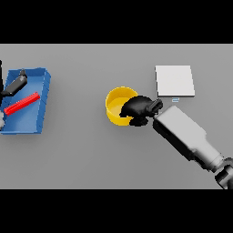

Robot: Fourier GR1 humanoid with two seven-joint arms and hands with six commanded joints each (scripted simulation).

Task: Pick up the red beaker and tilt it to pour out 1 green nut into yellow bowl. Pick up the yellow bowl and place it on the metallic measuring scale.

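The yellow bowl [117,105] sits mid-table, to the left of the metallic measuring scale [174,80], a pale square plate. My right hand [138,109] reaches in from the lower right, and its fingers curl over the bowl's right rim, gripping it. The hand hides part of the bowl's inside, and I see no green nut there. The red beaker [22,103] lies on its side in the blue tray [42,96] at the far left. My left hand [16,83] hovers over the tray's back corner with straight fingers, apart from the beaker.
The blue tray has raised walls and reaches the table's left edge. A gap of bare grey table separates the bowl from the scale. A small pale display strip [175,99] marks the scale's near side.
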